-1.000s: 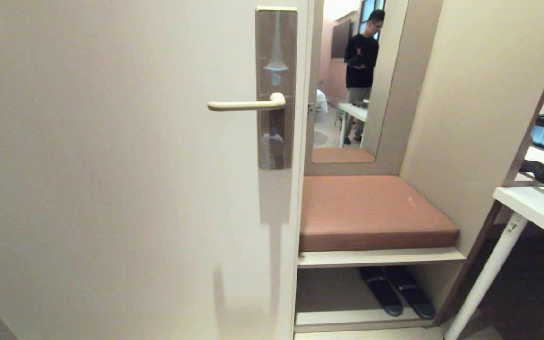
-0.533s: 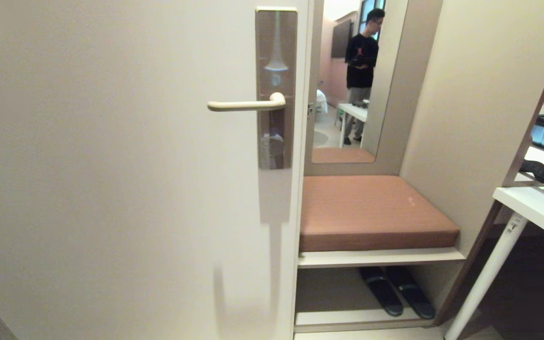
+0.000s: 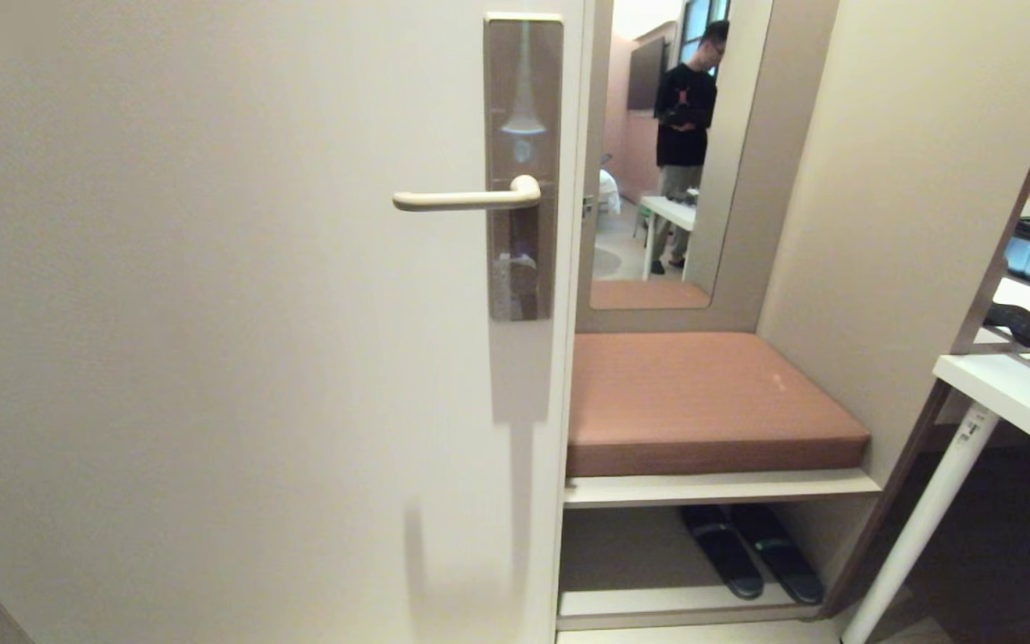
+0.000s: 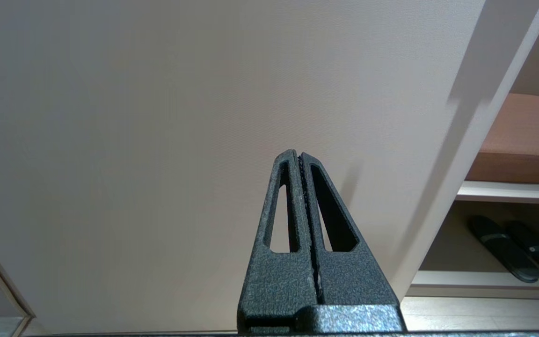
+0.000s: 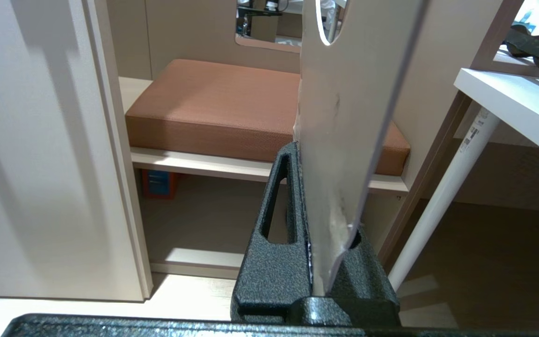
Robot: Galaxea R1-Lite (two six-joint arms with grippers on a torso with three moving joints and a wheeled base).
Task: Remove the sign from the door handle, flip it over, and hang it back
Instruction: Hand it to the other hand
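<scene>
I am keeping the right hand [image 5: 314, 262] clenched edge-on around the sign [image 5: 344, 117], down beside the cushioned shelf, so its faces can be flipped; the door handle [image 3: 466, 199] is hanging bare. My left hand [image 4: 300, 161] is idling, pinched closed.

A hotel room entry: a cream door [image 3: 211, 313] with a lever handle [image 3: 466, 199] on a tall lock plate [image 3: 522, 107], a cushioned bench [image 3: 703, 402] over slippers [image 3: 747, 550], a wall mirror [image 3: 658, 152], a white worktop [image 3: 1016, 394].
</scene>
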